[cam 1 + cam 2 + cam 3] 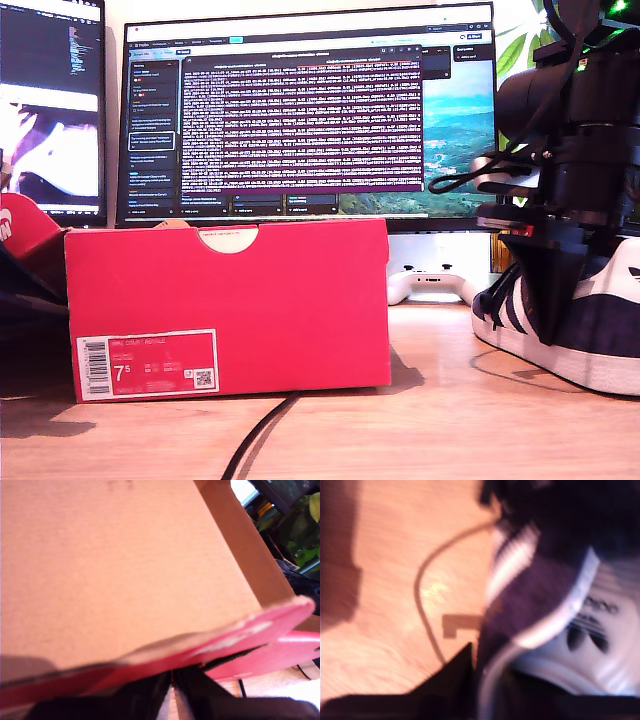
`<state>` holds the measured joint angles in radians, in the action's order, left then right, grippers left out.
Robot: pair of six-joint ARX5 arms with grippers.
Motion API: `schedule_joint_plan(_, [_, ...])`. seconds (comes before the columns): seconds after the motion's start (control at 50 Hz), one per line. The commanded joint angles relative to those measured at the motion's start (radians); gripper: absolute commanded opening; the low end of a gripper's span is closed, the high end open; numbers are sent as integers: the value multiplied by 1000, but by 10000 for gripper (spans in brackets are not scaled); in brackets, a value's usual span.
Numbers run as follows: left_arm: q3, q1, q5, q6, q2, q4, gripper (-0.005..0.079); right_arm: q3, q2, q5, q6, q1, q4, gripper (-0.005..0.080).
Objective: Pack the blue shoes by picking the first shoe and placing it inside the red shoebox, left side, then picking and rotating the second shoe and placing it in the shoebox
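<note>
My second gripper grasps a shoe beside the box. My first gripper is clenched on the box flap.

One bright red cardboard shoebox, one navy suede sneaker with white stripes (partly hidden), two lit monitors, one white game controller.

Exterior sharp, backlit by glowing wide monitor; both wrist views blurred, warm-tinted, probably motion blur.
</note>
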<state>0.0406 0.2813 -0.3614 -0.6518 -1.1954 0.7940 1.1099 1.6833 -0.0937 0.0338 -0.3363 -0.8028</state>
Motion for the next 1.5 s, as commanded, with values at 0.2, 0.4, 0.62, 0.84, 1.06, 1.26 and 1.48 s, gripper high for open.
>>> schedule_joint_plan(0.2, [-19, 4, 4, 6, -3, 15, -21, 172, 21, -5, 67, -31, -137, -13])
schedule_joint_plan(0.4, [-19, 4, 4, 6, -3, 14, -21, 319, 20, -10, 129, -37, -252, -13])
schedule_joint_plan(0.62, [-19, 4, 11, 6, -3, 15, -21, 454, 20, -116, 197, -64, -271, -13])
schedule_joint_plan(0.84, [-19, 4, 31, 9, -3, 15, -21, 541, 20, -231, 287, -135, -201, -13])
schedule_joint_plan(1.06, [-19, 4, 31, 17, -3, 15, -21, 547, 20, -290, 397, -228, -21, -13])
schedule_joint_plan(1.26, [-19, 4, 31, 17, -3, 15, -21, 547, 25, -290, 471, -285, 117, -13])
schedule_joint_plan(1.48, [-19, 4, 31, 17, -3, 15, -21, 547, 72, -290, 526, -322, 210, -13])
